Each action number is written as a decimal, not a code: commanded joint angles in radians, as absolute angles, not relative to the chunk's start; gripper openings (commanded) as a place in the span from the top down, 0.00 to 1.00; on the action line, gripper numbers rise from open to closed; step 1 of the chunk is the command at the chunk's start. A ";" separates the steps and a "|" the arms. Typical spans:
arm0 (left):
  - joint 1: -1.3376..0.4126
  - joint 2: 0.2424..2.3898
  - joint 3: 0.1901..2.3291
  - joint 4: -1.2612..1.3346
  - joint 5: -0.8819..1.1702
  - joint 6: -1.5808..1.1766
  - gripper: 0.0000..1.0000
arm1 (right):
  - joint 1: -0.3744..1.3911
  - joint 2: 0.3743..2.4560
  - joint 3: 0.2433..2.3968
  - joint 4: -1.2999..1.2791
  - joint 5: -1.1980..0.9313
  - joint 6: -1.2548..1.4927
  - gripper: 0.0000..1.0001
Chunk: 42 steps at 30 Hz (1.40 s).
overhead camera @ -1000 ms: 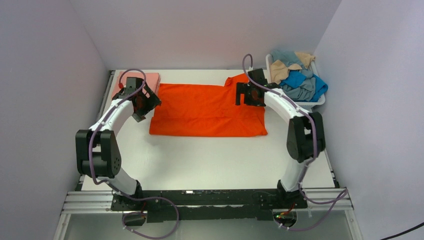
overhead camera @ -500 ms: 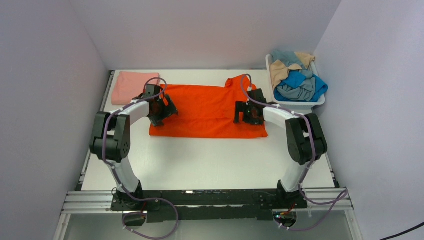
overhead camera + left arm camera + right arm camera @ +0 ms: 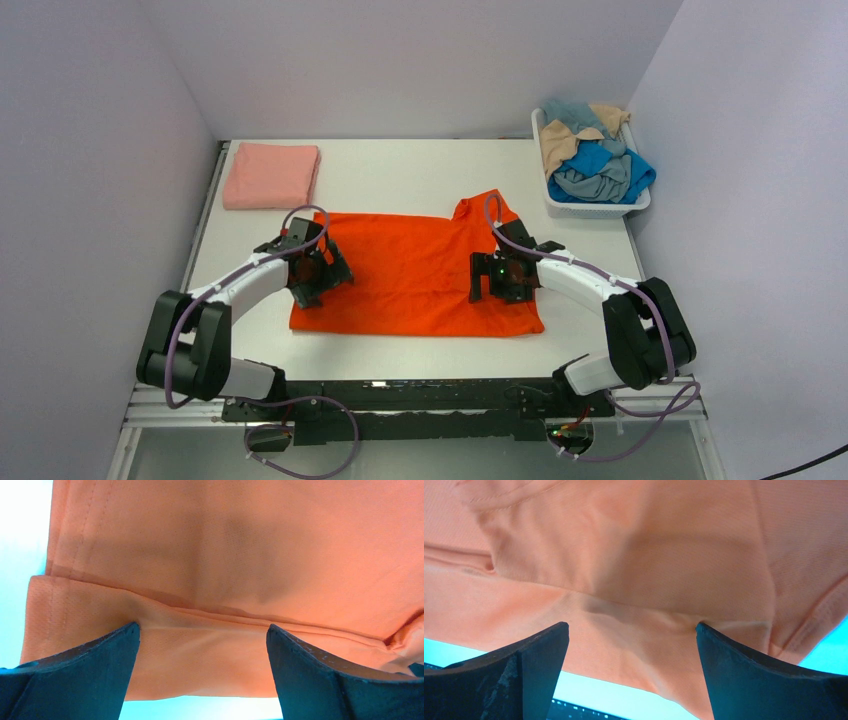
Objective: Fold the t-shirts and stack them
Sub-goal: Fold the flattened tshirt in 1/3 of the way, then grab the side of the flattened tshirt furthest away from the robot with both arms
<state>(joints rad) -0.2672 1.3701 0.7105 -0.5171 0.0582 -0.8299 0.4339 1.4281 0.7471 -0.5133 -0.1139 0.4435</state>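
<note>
A bright orange t-shirt [image 3: 415,270] lies spread on the table, partly folded, one sleeve poking up at the back right. My left gripper [image 3: 318,275] is open, low over the shirt's left edge; in the left wrist view its fingertips [image 3: 131,630] press down on a fold of orange cloth [image 3: 200,650]. My right gripper [image 3: 503,278] is open over the shirt's right part; its fingertips [image 3: 704,630] rest on the orange cloth [image 3: 634,630] near an edge. A folded salmon-pink t-shirt [image 3: 271,175] lies at the back left.
A white basket [image 3: 545,190] at the back right holds blue, grey-blue, teal and tan shirts [image 3: 596,150]. Walls close off the left, back and right. The table's front edge runs just beyond the orange shirt's near hem.
</note>
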 commanded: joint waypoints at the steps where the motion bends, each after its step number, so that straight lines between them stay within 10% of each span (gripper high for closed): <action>1: -0.273 1.312 0.806 -0.672 0.003 -0.829 0.00 | 0.433 1.369 0.873 -0.609 -0.057 0.477 0.00; 19: -0.034 1.870 1.437 -0.530 -0.053 -0.559 0.04 | 0.306 1.942 1.578 -0.268 0.180 0.349 0.00; 42: -0.017 2.014 1.396 -0.514 0.034 -0.503 0.55 | 0.282 2.168 1.660 -0.236 0.175 0.316 0.00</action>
<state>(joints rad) -0.0086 2.0300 1.4391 -0.4965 0.0040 -0.5304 0.2874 2.1807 1.6588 -0.2760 0.1524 0.3317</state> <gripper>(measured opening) 0.502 0.997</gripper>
